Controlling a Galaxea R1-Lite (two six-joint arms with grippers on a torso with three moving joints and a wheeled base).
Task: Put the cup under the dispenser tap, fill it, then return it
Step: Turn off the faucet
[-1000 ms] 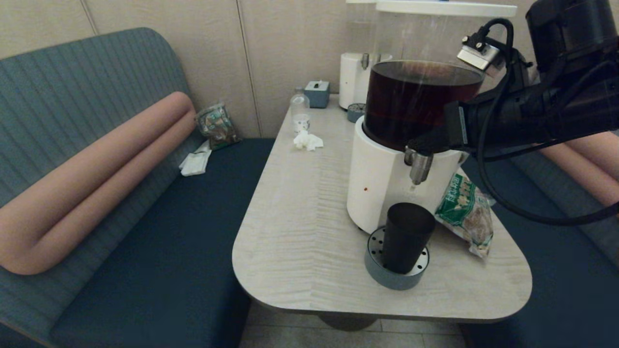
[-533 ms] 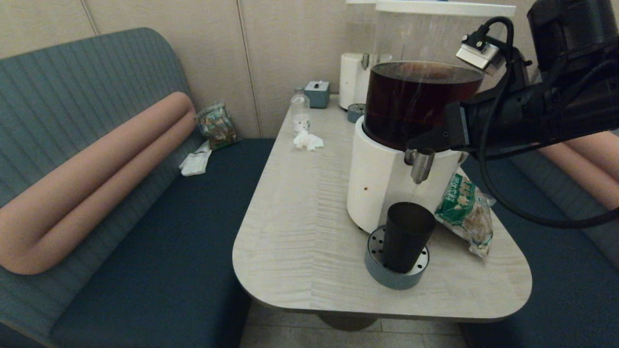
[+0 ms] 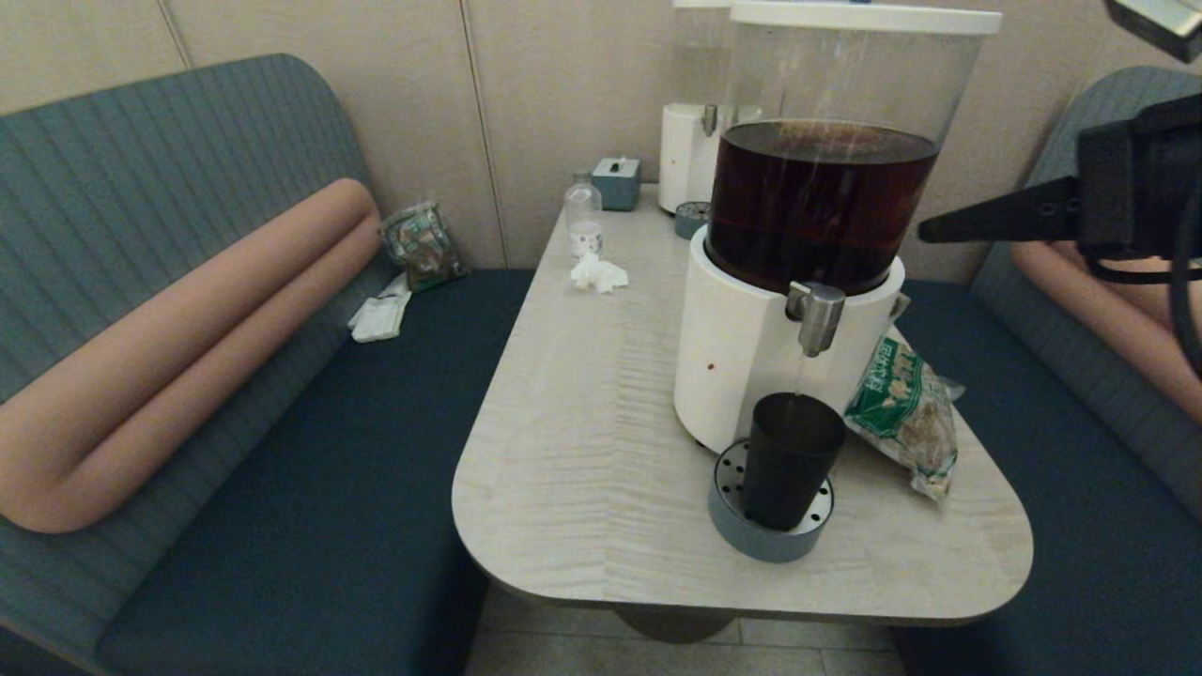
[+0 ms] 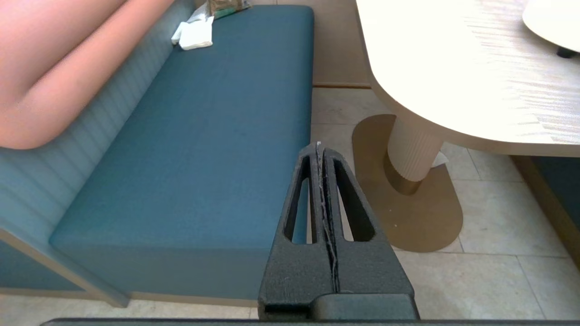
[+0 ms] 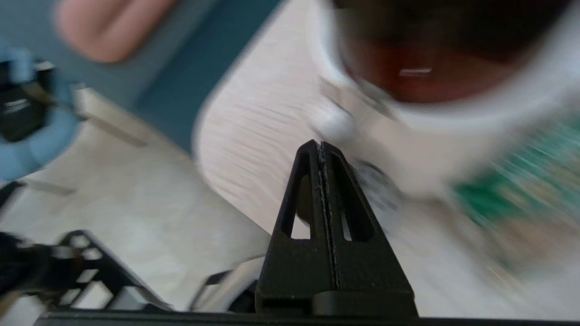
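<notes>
The dark cup stands upright on the round blue-grey drip tray, directly under the brushed-steel tap of the big white-based dispenser holding dark brown liquid. A thin stream runs from the tap into the cup. My right gripper is shut and empty, in the air to the right of the tank and well away from the tap; its wrist view shows the shut gripper over the blurred table. My left gripper is shut and empty, parked low over the floor beside the bench.
A green snack bag lies right of the cup. Farther back on the table are a small clear bottle, a crumpled tissue, a tissue box and a smaller dispenser. Blue benches flank the table.
My right gripper has left the tap and swung away up and to the right, shut. The cup has stayed on the tray and liquid keeps running into it.
</notes>
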